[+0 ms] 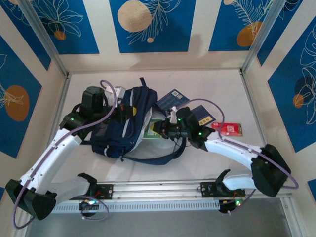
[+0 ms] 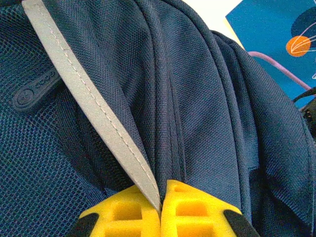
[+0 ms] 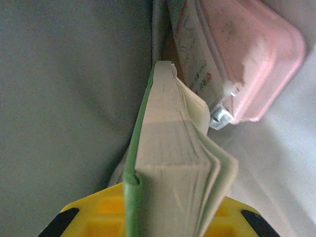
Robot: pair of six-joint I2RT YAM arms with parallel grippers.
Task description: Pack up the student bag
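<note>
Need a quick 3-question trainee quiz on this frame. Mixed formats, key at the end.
1. Multiple choice: what is the right gripper shut on? A) a green-covered book B) a pencil C) a bottle
2. True or false: the left gripper hangs open above the backpack.
3. Fill in: the case just beyond the book is ___ in colour.
Key: 1) A. 2) False: it is shut, pinching the backpack where the grey stripe ends. 3) pink.
</note>
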